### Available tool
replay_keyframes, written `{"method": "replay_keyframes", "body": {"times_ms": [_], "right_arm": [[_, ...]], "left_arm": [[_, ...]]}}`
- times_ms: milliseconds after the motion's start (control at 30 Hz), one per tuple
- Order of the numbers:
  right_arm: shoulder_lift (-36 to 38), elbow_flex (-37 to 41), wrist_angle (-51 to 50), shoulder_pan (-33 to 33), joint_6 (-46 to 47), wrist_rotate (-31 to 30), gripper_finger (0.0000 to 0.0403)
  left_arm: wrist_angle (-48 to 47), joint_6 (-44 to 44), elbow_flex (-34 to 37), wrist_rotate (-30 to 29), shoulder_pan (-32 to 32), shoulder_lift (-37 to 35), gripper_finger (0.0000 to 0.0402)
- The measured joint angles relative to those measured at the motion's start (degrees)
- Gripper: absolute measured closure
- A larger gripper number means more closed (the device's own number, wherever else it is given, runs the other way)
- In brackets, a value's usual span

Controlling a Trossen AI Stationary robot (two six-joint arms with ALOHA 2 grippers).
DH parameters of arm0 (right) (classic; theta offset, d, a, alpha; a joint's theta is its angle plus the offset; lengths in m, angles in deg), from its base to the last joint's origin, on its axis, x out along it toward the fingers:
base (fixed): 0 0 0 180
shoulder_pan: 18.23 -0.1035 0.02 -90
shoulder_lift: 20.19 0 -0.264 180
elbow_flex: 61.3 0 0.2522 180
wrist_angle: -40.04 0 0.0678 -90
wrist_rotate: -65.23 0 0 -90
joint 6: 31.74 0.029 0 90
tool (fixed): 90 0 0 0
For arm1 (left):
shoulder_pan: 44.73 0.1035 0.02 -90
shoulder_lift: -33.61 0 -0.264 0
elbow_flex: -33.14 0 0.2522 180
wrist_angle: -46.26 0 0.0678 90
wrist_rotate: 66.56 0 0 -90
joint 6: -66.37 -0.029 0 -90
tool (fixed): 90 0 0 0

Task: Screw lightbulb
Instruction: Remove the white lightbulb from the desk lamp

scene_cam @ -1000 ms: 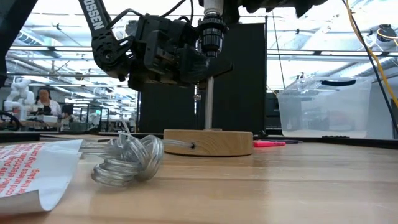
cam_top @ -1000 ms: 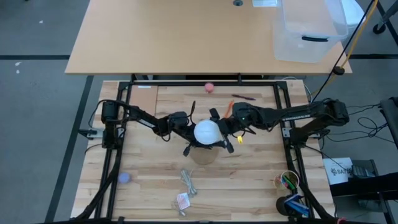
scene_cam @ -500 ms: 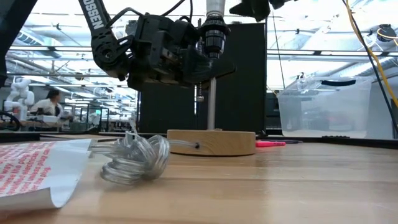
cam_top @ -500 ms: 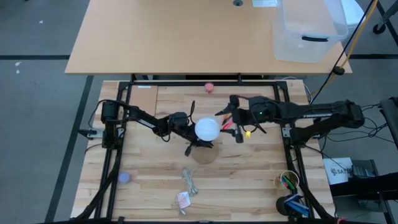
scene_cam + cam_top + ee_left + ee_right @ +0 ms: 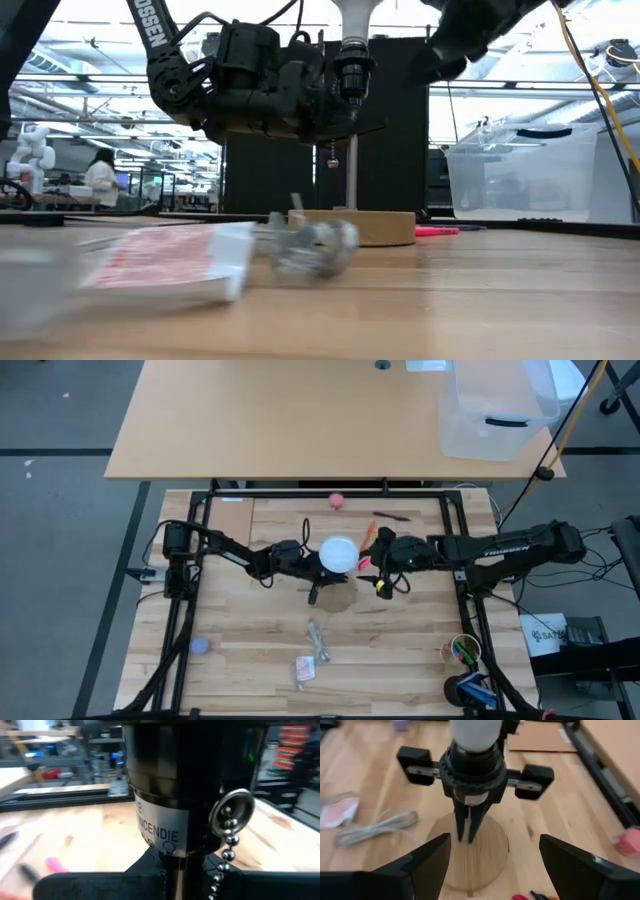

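Note:
The white lightbulb (image 5: 338,554) sits upright in the black socket (image 5: 352,75) of a lamp, its screw base hidden inside. A thin post (image 5: 350,180) joins the socket to the round wooden disc (image 5: 340,598) on the table. My left gripper (image 5: 320,566) reaches in from the left and is shut on the post just under the socket. My right gripper (image 5: 372,560) is wide open to the right of the bulb, touching nothing. In the right wrist view (image 5: 495,865) the fingers frame the lamp from a distance. My left gripper holds the lamp's thin post just under the black socket, between its two fingers. It comes in level from the table's left side. The socket itself hides the contact faces. The lamp stands upright, its wooden disc (image 5: 385,228) on the table.
The lamp's clear cord (image 5: 318,640) and its red-and-white tag (image 5: 305,669) lie near the disc. A pull chain (image 5: 227,827) hangs from the socket. A pink ball (image 5: 337,500), pens (image 5: 390,516), a purple ball (image 5: 200,645) and a pen cup (image 5: 463,651) are around.
My right gripper, which stood around the bulb a second ago, has drawn back toward the table's right edge and turned. My left gripper has carried the socket and bulb toward the far edge. The disc has slid along, and the cord and tag were dragged after it.

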Motion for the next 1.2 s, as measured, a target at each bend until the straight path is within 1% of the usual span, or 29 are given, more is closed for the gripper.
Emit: {"method": "replay_keyframes", "body": {"times_ms": [67, 167, 267, 367, 500, 600, 800, 867, 933, 1000, 1200], "right_arm": [[0.0, 2.1, 3.6, -1.1, 1.0, -4.3, 0.0105], [0.0, 5.4, 12.6, -2.7, 2.4, -10.8, 0.0105], [0.0, 8.5, 21.1, -4.1, 4.3, -14.6, 0.0105], [-0.1, 10.3, 25.4, -5.4, 6.2, -19.0, 0.0105], [-1.6, 11.5, 30.1, -6.3, 7.8, -23.2, 0.0105], [-4.5, 11.5, 36.4, -6.3, 6.8, -25.6, 0.0105], [-10.7, 11.5, 51.7, -5.5, 0.0, -26.5, 0.0105], [-12.2, 11.5, 56.0, -5.0, -1.1, -28.3, 0.0105], [-13.0, 11.5, 58.6, -4.2, -1.5, -29.7, 0.0105], [-13.6, 11.4, 60.6, -3.4, -1.5, -29.7, 0.0105], [-13.7, 11.4, 63.5, -1.7, -1.4, -24.0, 0.0105]], "left_arm": [[0.1, 0.6, 0.0, -3.3, 0.0, 0.0, 0.0377], [0.2, 1.4, 0.0, -9.2, 0.0, 0.0, 0.0377], [0.2, 2.7, 0.0, -14.9, 0.0, 0.0, 0.0377], [0.2, 3.6, 0.0, -19.2, 0.0, 0.0, 0.0377], [0.2, 4.3, 0.0, -23.7, 0.0, 0.0, 0.0377], [0.2, 5.2, 0.0, -25.5, 0.2, 0.0, 0.0377], [0.1, 5.4, 0.0, -26.9, 0.2, 0.0, 0.0377], [0.0, 5.4, 0.0, -26.9, 0.2, 0.0, 0.0377], [0.0, 5.5, 0.0, -26.9, 0.2, 0.0, 0.0377], [0.0, 5.5, 0.0, -26.9, 0.2, 0.0, 0.0377], [0.0, 5.6, 0.0, -26.9, 0.2, 0.0, 0.0377]]}}
